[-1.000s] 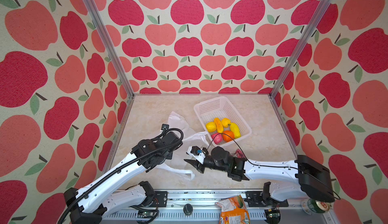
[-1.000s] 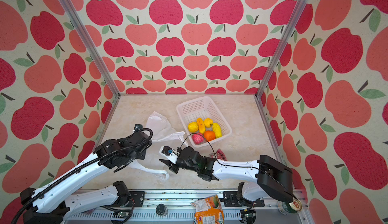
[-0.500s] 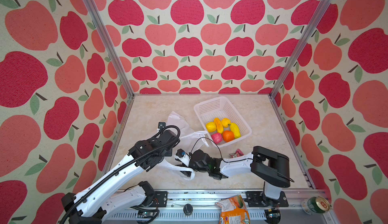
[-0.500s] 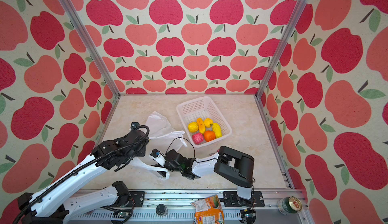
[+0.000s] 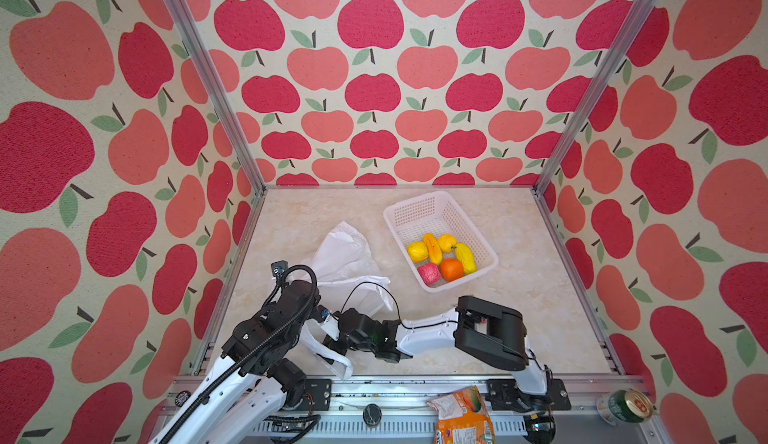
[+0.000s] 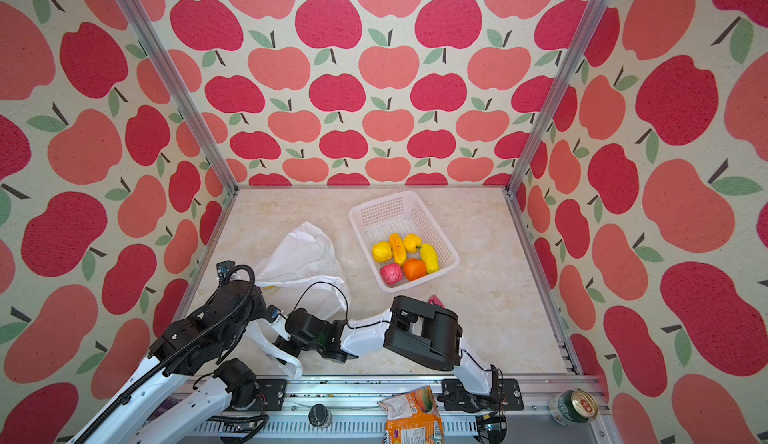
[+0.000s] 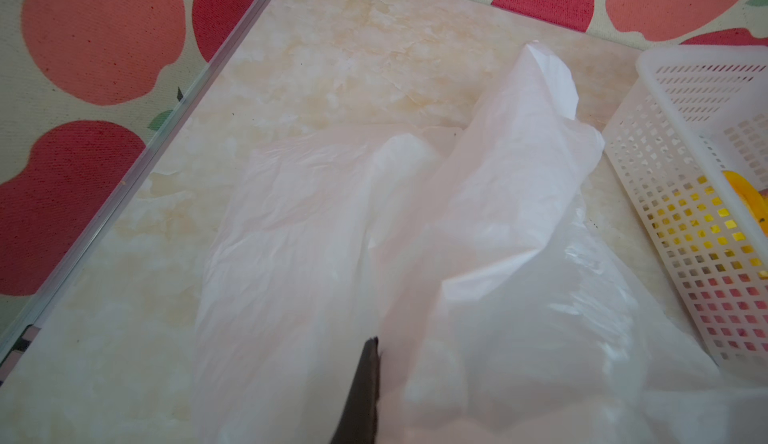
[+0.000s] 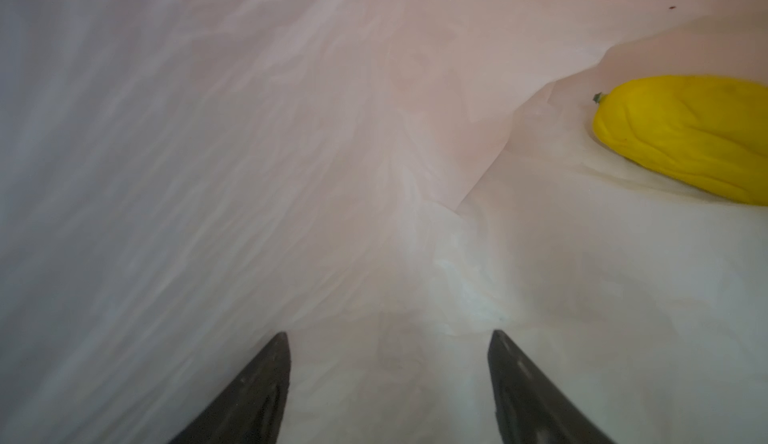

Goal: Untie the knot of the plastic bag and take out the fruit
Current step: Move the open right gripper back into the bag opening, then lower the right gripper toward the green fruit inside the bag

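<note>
1. Folded at the elbow since a second ago, the right arm [image 5: 428,331] now carries its black elbow block over the middle of the tabletop [image 5: 519,254] rather than at its right edge. Its wrist has travelled left to the mouth of the plastic bag [image 5: 345,254].
2. Right fingers [image 8: 257,388]: spread wider than a second ago and gripping nothing. In the right wrist view white film surrounds them. A yellow fruit [image 8: 685,138] lies on the film ahead and to one side, untouched.
3. Left arm [image 5: 266,338]: reaches in from the front left corner, wrist above the bag's near edge, drawn slightly back toward the front rail.
4. Left fingers [image 7: 365,379]: pressed together, pinching the bag's film. Only one dark tip shows in the left wrist view; plastic covers the other.
5. Plastic bag: crumpled on the left half of the tabletop, just beside the white basket [image 5: 419,213]. One loop handle [image 5: 332,358] now trails to the front rail.
6. Basket: holds yellow, orange and red fruit [image 5: 440,254], unchanged.
</note>
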Robot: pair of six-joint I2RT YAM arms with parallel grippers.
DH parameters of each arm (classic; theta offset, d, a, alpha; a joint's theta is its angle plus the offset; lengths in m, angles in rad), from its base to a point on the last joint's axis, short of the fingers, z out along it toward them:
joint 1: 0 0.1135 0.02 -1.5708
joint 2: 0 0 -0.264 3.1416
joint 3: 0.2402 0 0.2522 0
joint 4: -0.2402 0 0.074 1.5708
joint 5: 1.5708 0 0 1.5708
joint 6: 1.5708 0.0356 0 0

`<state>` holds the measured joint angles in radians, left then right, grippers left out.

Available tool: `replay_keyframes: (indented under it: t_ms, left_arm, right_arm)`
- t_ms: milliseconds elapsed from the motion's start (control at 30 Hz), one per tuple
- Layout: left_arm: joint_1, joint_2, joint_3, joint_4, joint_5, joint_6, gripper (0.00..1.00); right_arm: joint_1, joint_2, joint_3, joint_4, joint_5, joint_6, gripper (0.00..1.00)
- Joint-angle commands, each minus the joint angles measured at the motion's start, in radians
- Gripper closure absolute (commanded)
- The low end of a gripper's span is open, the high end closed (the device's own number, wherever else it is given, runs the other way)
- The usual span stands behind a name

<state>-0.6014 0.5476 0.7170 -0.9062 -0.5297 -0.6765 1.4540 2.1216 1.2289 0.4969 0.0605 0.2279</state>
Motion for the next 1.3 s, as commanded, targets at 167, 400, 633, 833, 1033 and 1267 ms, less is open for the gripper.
replay_keyframes:
  t_ms: [167, 400, 633, 833, 1033, 1267]
  left_arm:
    - [0.023, -0.073, -0.028, 0.032, 0.004, -0.001, 0.98]
    - [0.023, 0.017, 0.0, 0.041, 0.043, 0.028, 1.0]
    - [0.022, 0.073, 0.055, 0.052, 0.141, 0.064, 1.0]
    - [0.019, 0.091, 0.149, -0.003, 0.255, 0.077, 1.0]
    - [-0.007, 0.124, 0.202, -0.05, 0.302, 0.086, 1.0]
    - [-0.071, 0.166, 0.219, -0.074, 0.283, 0.082, 1.0]
  right_arm:
    - [-0.007, 0.0, 0.044, -0.129, 0.222, -0.007, 0.12]
    - [-0.069, 0.026, 0.097, -0.129, 0.344, -0.056, 0.15]
    - [-0.105, 0.138, 0.226, -0.19, 0.596, -0.095, 0.16]
    - [-0.149, 0.24, 0.357, -0.235, 0.705, -0.097, 0.08]
    - [-0.181, 0.308, 0.471, -0.319, 0.822, -0.099, 0.06]
    - [-0.19, 0.301, 0.428, -0.208, 0.919, -0.143, 0.1]
